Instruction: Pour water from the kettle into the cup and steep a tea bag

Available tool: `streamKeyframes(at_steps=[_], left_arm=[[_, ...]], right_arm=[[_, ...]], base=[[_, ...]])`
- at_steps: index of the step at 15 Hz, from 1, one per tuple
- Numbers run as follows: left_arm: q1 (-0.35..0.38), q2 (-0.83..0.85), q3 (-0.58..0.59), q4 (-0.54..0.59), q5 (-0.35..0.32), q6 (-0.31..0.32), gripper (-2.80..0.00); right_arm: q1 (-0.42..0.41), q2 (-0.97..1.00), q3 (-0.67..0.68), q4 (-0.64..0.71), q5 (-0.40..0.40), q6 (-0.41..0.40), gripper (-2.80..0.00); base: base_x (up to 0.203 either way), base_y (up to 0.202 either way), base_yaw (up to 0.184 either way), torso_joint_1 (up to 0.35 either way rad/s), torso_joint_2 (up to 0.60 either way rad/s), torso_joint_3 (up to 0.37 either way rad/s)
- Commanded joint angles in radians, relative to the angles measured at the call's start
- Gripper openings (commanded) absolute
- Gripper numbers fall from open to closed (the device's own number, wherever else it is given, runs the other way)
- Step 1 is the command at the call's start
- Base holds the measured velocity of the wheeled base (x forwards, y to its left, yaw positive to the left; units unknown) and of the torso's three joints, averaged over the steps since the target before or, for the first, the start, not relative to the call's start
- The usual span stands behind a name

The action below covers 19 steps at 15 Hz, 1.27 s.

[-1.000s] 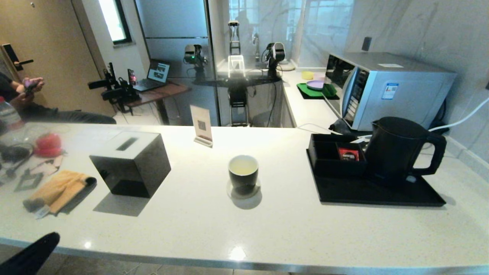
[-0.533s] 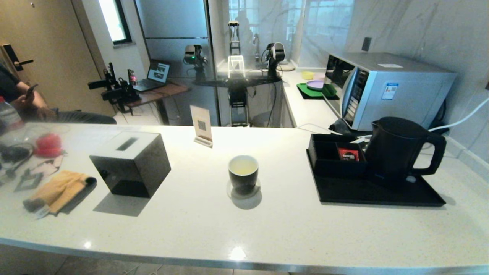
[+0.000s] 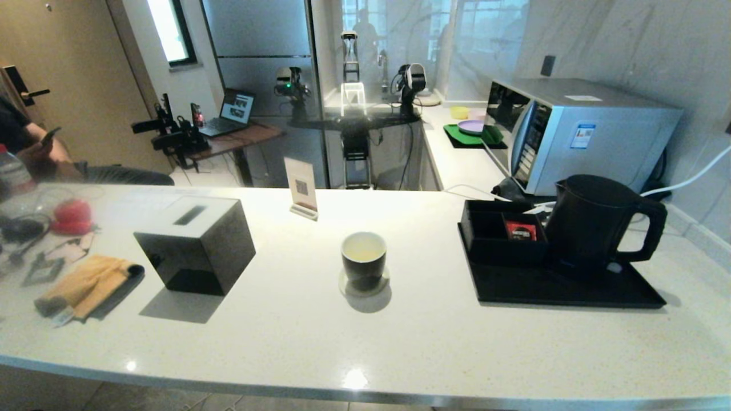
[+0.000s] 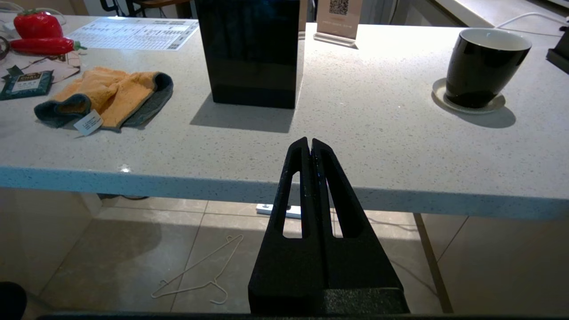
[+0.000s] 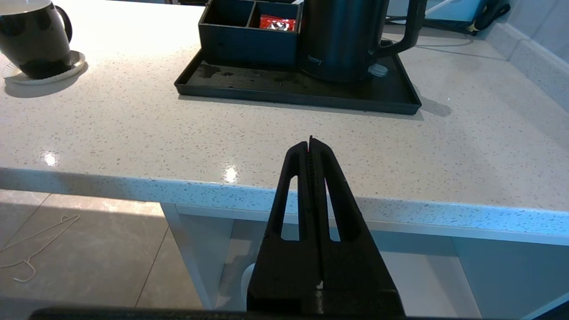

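At the left of the white counter (image 3: 274, 337), an orange cloth (image 3: 85, 282) is laid flat, with a small white paper tag (image 4: 88, 122) seen at its near edge; whether a tea bag is attached cannot be told. Just right of the cloth, a black cube-shaped box (image 3: 197, 244) with a slot on top is placed. The left gripper (image 4: 310, 144) is held above and in front of the counter edge, its fingers pressed together on nothing. Near the middle, the cup (image 3: 364, 258) is set upright on a pale coaster (image 3: 365, 287), and pale yellowish water (image 3: 364, 246) is seen inside. Further right, a black tray (image 3: 559, 288) is laid, on which a compartment box (image 3: 494, 237) with a red packet (image 3: 521, 230) and the kettle (image 3: 594, 225) are stood, well apart from the cup. The right gripper (image 5: 310, 143) is likewise kept off the counter, closed and empty.
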Motion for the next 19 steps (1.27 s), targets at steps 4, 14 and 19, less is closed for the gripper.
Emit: streamKeyframes(at_steps=[4,14,19], left_arm=[[0.0,-0.001,0.0,-0.001,0.0,0.0,-2.8],[0.0,-0.001,0.0,-0.001,0.002,0.0,-2.8],[0.0,-0.001,0.0,-0.001,0.002,0.0,-2.8]], right_arm=[[0.0,0.0,0.0,-0.002,0.0,0.0,-2.8],[0.0,0.0,0.0,-0.001,-0.001,0.016,-2.8],[0.0,0.0,0.0,0.0,-0.001,0.015,-2.8]], base=[[0.0,0.0,0.0,0.0,0.0,0.0],[0.0,0.0,0.0,0.0,0.0,0.0],[0.0,0.0,0.0,0.0,0.0,0.0]])
